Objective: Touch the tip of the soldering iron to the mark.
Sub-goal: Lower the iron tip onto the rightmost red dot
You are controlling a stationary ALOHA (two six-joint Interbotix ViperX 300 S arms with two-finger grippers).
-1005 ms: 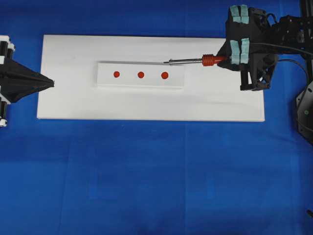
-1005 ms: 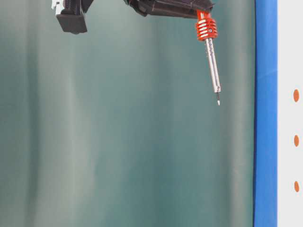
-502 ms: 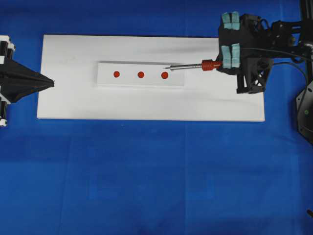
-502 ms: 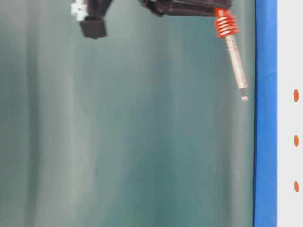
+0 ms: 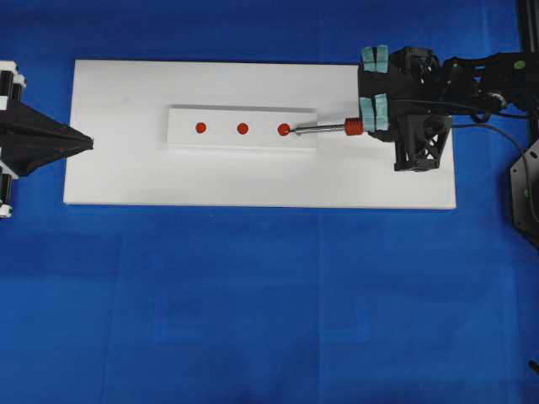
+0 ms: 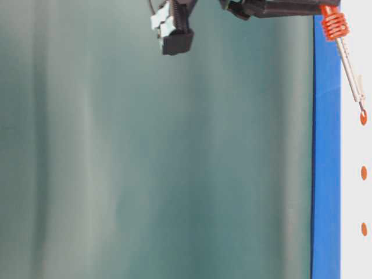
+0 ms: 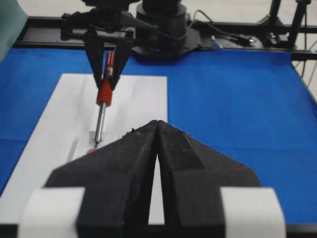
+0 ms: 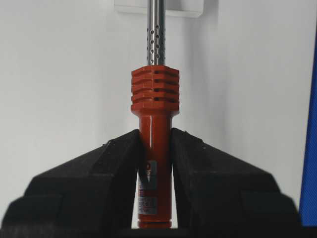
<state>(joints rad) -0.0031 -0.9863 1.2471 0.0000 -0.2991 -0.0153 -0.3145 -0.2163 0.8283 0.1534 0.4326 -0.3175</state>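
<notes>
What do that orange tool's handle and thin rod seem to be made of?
The soldering iron handle looks like glossy orange-red molded plastic, going by its crisp ribs and soft sheen. The shaft looks like polished silver metal, shiny, with small drilled vent holes. The right gripper's fingers clamping it look like matte black plastic.

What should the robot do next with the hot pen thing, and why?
Probably just ease the tip a touch lower. The right end effector grips the soldering iron, and its tip sits at the edge of the nearest red mark; contact isn't clearly visible.

A blue table point(image 5: 253, 295) carries a white board point(image 5: 126, 168) bearing a white strip point(image 5: 221, 139)
</notes>
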